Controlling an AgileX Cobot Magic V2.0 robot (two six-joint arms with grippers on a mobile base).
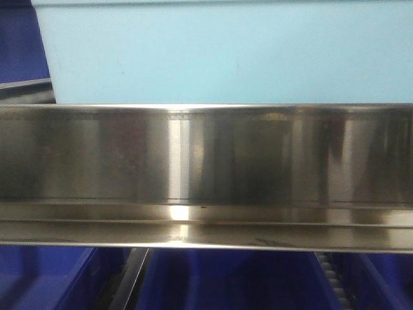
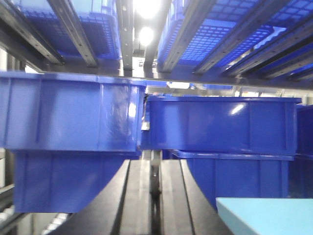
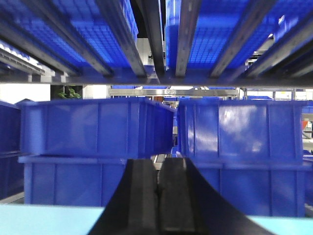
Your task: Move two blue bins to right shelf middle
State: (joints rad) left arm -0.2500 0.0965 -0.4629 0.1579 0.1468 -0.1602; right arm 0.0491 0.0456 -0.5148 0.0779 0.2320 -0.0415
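Pale blue bin (image 1: 226, 51) is filling the front view at twelve o'clock, sitting above the steel shelf rail (image 1: 206, 161). Dark blue crates (image 2: 68, 110) are standing beyond the left gripper (image 2: 155, 164) and right gripper (image 3: 157, 166), both showing fingers pressed together.

Brushed steel shelf beam (image 1: 206, 168) across mid frame. Dark blue crates (image 2: 68, 110) stacked in twos, left and right. Slatted rails (image 3: 151, 34) overhead, bearing grid-bottomed crates. Ceiling lights (image 2: 145, 10) top centre.

Lower right of the left claw (image 2: 154, 169), the pale bin (image 2: 266, 218) shows only a corner, cropped by the edge.
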